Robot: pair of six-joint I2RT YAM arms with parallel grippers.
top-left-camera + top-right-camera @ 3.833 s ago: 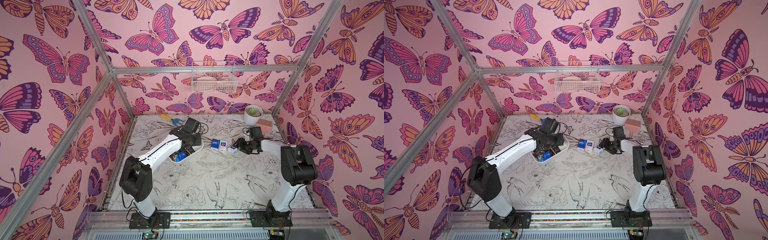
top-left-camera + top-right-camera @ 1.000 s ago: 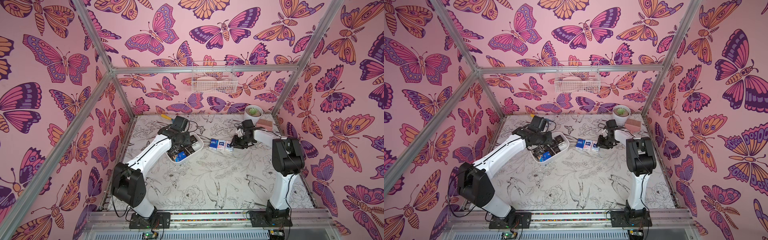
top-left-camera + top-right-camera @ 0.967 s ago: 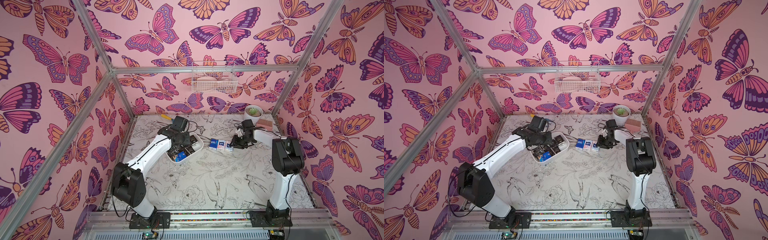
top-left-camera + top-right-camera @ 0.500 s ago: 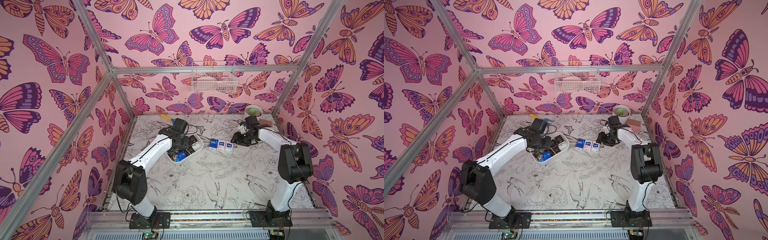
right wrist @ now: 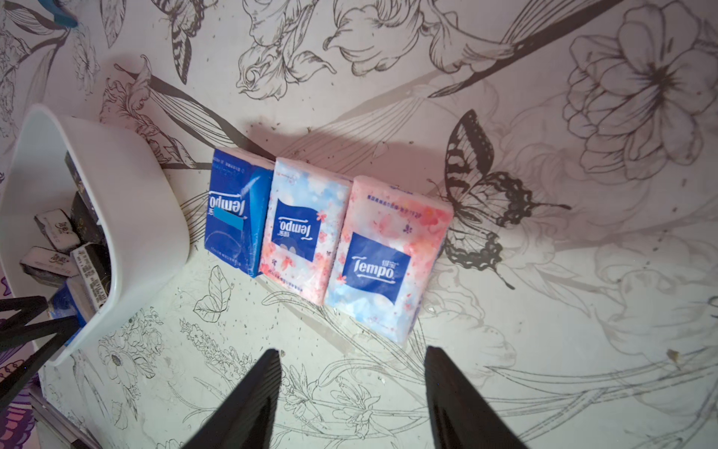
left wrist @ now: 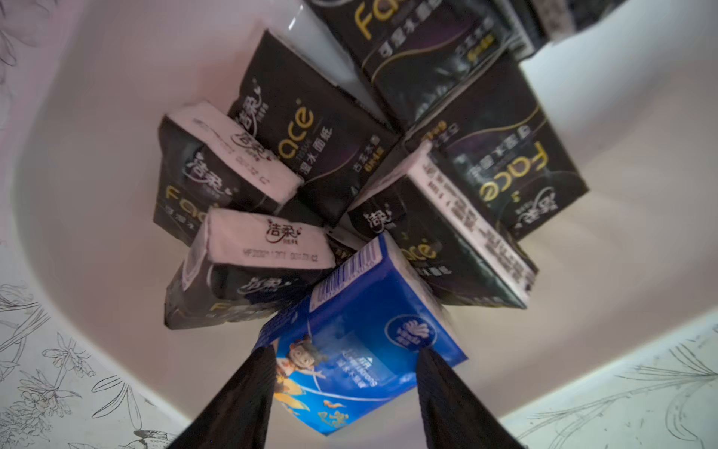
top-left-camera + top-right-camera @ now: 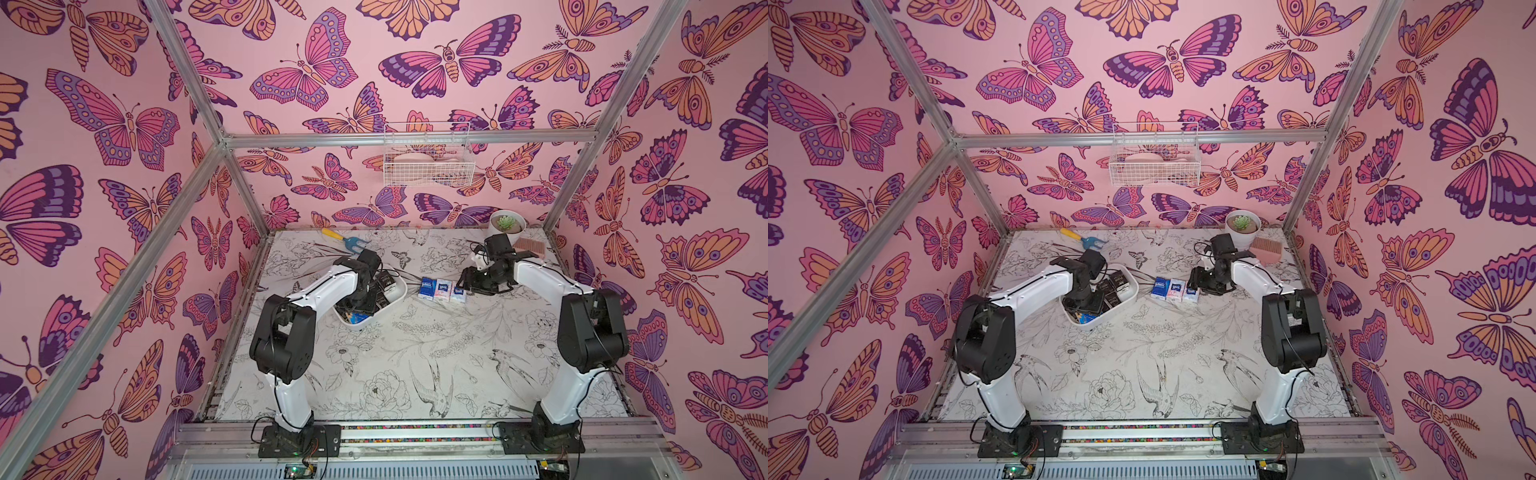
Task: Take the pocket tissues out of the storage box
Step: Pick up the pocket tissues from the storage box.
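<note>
The storage box (image 5: 136,217) sits left of the tabletop's centre, with black pocket tissues (image 6: 311,128) and 1 blue packet (image 6: 361,311) inside. The left fingers (image 6: 237,408) stand wide over the blue packet. The right fingers (image 5: 241,408) stand wide and empty near 3 packets (image 5: 311,229) outside. Advised: descend squarely, pinch the narrow sides, lift clear of the wall.

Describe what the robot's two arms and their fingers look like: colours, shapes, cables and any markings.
The left arm and right arm match: smooth white link shells joined by bulky black joint housings, each on a black base plate. Thin black cables run along the white links. The left gripper and right gripper are black; their fingers are matte black, tapering to narrow tips. No markings show.
</note>
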